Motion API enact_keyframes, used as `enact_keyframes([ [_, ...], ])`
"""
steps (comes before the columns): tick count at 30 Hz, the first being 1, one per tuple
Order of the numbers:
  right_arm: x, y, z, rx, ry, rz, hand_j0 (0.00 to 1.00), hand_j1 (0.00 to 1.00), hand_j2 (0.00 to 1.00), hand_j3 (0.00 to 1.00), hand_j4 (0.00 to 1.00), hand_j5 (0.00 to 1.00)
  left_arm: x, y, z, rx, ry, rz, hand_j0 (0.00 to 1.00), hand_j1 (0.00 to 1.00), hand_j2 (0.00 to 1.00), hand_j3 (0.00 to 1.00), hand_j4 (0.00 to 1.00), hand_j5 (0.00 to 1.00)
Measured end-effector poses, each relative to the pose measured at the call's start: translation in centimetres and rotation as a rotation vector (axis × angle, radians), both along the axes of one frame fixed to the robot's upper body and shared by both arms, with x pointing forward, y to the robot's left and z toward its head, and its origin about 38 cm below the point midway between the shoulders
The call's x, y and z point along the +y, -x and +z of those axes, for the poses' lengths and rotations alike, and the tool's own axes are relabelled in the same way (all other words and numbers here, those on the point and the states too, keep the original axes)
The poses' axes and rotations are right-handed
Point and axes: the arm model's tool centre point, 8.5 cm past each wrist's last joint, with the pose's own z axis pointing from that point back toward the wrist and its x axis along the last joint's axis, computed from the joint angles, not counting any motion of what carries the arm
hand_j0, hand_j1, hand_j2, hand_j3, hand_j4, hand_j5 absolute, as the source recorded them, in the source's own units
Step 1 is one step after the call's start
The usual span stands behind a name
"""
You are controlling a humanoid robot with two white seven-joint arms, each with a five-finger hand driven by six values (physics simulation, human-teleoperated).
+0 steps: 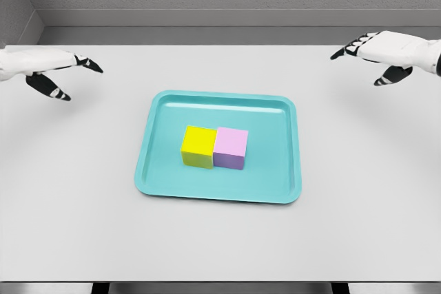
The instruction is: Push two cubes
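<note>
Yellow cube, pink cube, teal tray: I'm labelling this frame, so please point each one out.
Yellow cube (198,141), head view, top face.
Pink cube (231,143), head view, top face.
Teal tray (220,96), head view, far rim.

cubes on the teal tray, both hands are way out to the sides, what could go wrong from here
1. The yellow cube and pink cube touch, so nudging one likely shifts both.
2. The teal plastic tray has a raised rim that could snag the open left hand or right hand sweeping in low.
</note>
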Motion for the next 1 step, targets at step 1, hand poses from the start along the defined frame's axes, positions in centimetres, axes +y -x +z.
enact_keyframes([
  [1,-0.05,-0.03,0.06,-0.001,0.0,-0.002,1.0,1.0,1.0,1.0,1.0,1.0,-0.07,-0.01,-0.12,0.002,0.003,0.0,1.0,1.0,1.0,1.0,1.0,1.0],
])
